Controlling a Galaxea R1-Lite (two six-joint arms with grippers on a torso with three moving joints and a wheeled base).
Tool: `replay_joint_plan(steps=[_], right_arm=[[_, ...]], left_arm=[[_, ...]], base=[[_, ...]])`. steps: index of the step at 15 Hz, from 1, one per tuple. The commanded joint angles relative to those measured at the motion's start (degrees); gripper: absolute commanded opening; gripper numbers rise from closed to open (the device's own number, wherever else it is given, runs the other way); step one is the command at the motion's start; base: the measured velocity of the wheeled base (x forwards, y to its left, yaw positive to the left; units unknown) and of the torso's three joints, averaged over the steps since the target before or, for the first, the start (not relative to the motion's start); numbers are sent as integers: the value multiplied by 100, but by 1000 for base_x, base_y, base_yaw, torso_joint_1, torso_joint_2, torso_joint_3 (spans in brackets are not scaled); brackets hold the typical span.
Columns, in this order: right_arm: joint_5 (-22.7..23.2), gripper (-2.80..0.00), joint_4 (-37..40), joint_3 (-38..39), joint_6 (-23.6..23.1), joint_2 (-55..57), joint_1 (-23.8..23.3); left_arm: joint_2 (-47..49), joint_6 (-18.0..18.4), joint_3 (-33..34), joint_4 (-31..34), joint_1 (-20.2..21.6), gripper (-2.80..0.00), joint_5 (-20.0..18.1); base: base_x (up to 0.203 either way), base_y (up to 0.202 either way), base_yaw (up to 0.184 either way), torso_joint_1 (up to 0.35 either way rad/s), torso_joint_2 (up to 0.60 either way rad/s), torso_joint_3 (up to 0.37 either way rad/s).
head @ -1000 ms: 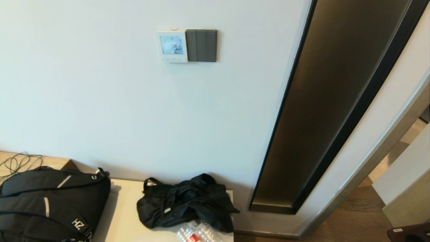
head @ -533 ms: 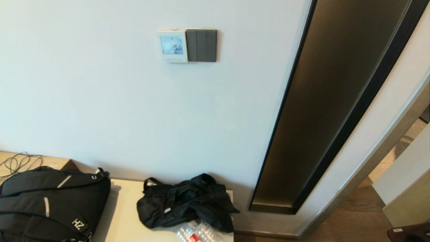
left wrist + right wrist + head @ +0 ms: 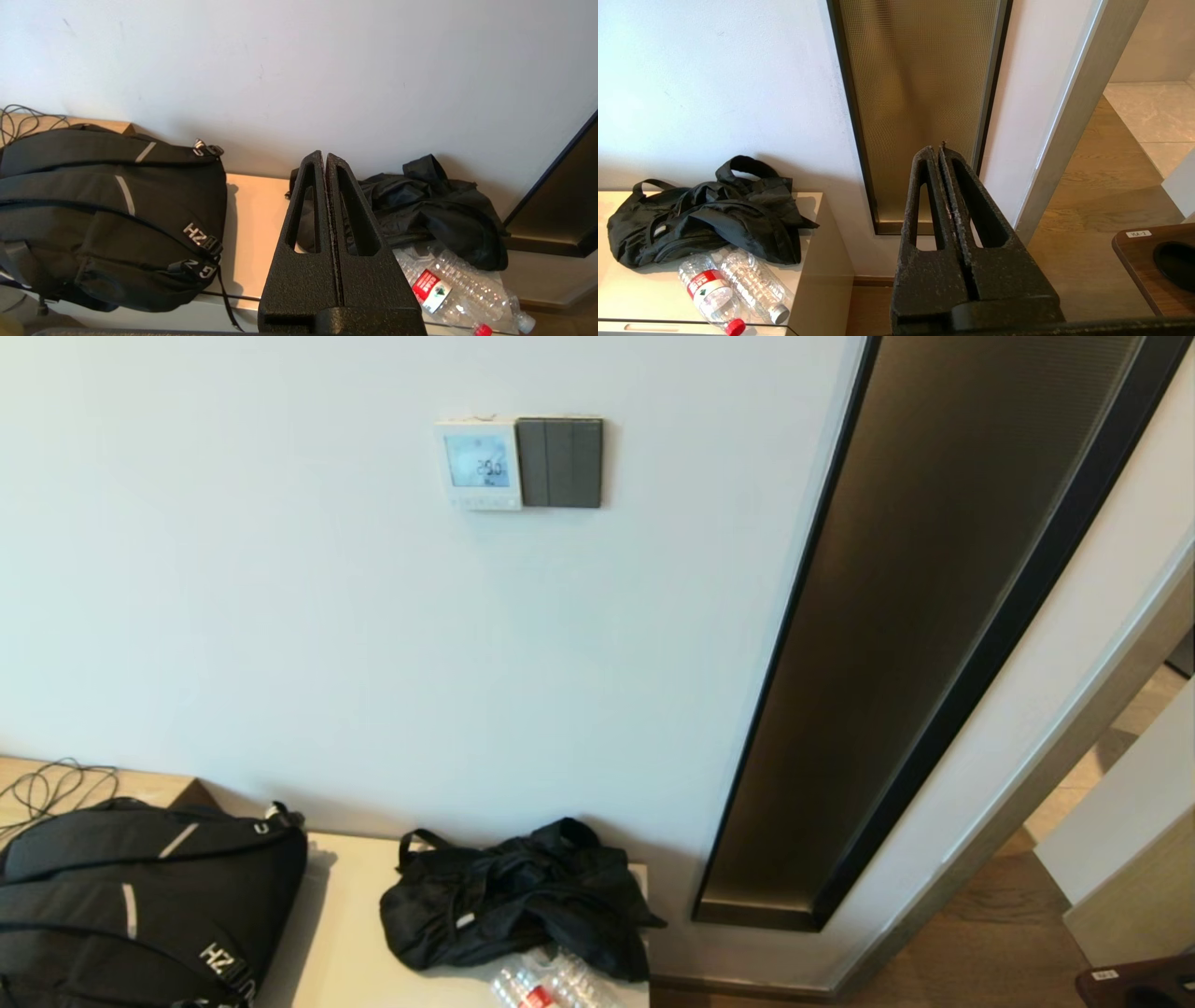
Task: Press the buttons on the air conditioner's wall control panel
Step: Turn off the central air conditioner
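Note:
The wall control panel is a small white square with a lit blue screen, high on the wall in the head view. Its row of tiny white buttons runs along its bottom edge. Neither gripper shows in the head view. My left gripper is shut and empty, held low, pointing at the bare wall above the cabinet. My right gripper is shut and empty, held low, pointing at the frosted glass strip. The panel does not show in either wrist view.
A dark grey three-rocker switch plate touches the panel's right side. A tall frosted glass strip lies right of it. Below, a low cabinet carries a black backpack, a crumpled black bag and plastic bottles.

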Motion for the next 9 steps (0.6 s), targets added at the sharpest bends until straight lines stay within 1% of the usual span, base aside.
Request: replay_joint_plan(steps=[1, 6, 7, 9], right_arm=[[6, -280, -2, 8, -2, 9, 0], [5, -280, -2, 0, -2, 9, 0], [7, -280, -2, 0, -2, 9, 0], [-2, -280, -2, 9, -2, 9, 0]], left_arm=[[-1, 52, -13, 5, 2, -280, 0], [-1, 143, -99, 57, 2, -280, -33], [8, 131, -318, 76, 2, -280, -74], [206, 112, -970, 240, 2, -280, -204]], base=[[0, 0, 0, 0, 0, 0], [0, 0, 0, 0, 0, 0], [0, 0, 0, 0, 0, 0], [0, 0, 0, 0, 0, 0]])
